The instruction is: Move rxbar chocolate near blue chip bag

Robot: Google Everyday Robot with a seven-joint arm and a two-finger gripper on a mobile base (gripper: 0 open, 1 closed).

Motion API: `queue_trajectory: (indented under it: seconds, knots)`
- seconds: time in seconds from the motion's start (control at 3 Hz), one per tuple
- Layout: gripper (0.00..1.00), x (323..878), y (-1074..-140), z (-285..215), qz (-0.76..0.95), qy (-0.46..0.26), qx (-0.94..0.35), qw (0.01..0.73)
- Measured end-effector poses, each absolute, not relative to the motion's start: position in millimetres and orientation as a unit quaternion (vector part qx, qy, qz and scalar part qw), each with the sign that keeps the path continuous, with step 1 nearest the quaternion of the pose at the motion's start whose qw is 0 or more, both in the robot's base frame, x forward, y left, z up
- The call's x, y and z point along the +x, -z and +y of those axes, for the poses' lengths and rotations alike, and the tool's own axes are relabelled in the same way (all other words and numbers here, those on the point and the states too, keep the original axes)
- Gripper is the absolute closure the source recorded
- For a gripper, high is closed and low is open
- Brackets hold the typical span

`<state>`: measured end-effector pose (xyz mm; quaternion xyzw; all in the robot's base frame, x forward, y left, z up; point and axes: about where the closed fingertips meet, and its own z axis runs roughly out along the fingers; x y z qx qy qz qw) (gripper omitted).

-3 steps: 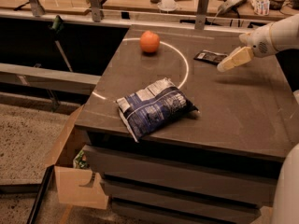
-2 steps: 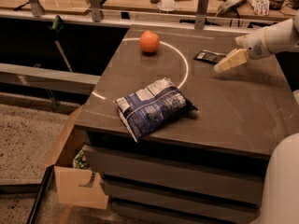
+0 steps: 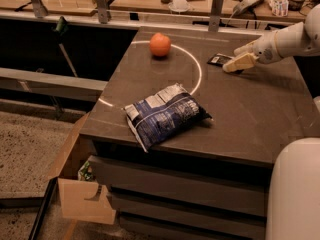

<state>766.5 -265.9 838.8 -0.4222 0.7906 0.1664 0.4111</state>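
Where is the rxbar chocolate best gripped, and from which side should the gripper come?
Probably across its narrow width, from above: the rxbar chocolate lies flat on the table, so only its thin long edges offer hold. The gripper, fingers open, is close beside it.

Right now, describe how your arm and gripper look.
The arm is a smooth, rounded white shell, shaped like a thick tube. The gripper, over the far right part of the table beside the black bar, is pale cream-tan and narrows toward its end. No cables or markings show.
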Motion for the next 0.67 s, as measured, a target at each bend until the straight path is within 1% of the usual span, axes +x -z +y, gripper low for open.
queue_trajectory:
  seconds: [0.33, 0.67]
  knots:
    - [0.65, 767.3, -837.4, -259.7, 0.786, -0.172, -0.432, 0.407]
    - [0.89, 757.3, -858.1, -260.6, 0.774, -0.17, -0.451, 0.41]
